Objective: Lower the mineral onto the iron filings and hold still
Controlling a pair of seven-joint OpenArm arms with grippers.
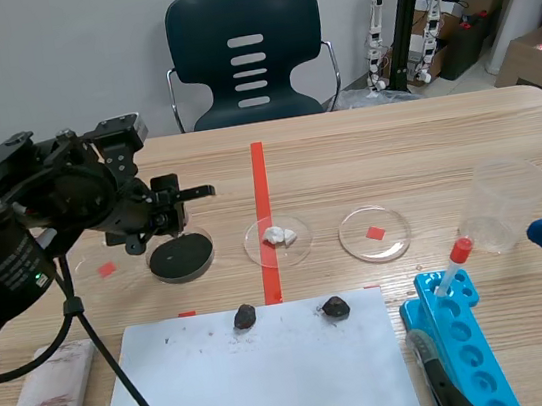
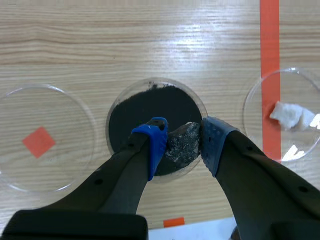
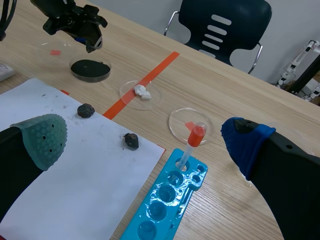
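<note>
My left gripper (image 2: pixel 183 145) is shut on a rough grey mineral (image 2: pixel 182 144), pinched between its blue pads (image 2: pixel 156 142). Under it a petri dish of black iron filings (image 2: pixel 145 112) rests on the table. In the scene view the left gripper (image 1: pixel 159 231) hangs a little above that dish (image 1: pixel 181 257), and the right wrist view shows a gap between them. Two more dark minerals (image 1: pixel 245 316) (image 1: pixel 335 306) lie on the white paper sheet (image 1: pixel 266 385). At the table's right edge my right gripper (image 3: pixel 145 140) stands open, holding nothing.
An empty dish (image 1: pixel 108 266) lies left of the filings. To their right stand a dish with white lumps (image 1: pixel 276 238) and another empty dish (image 1: pixel 374 234). A plastic cup (image 1: pixel 509 205), a blue tube rack (image 1: pixel 462 338) with a red-capped tube (image 1: pixel 458 262) and a white block (image 1: pixel 50 391) also sit here.
</note>
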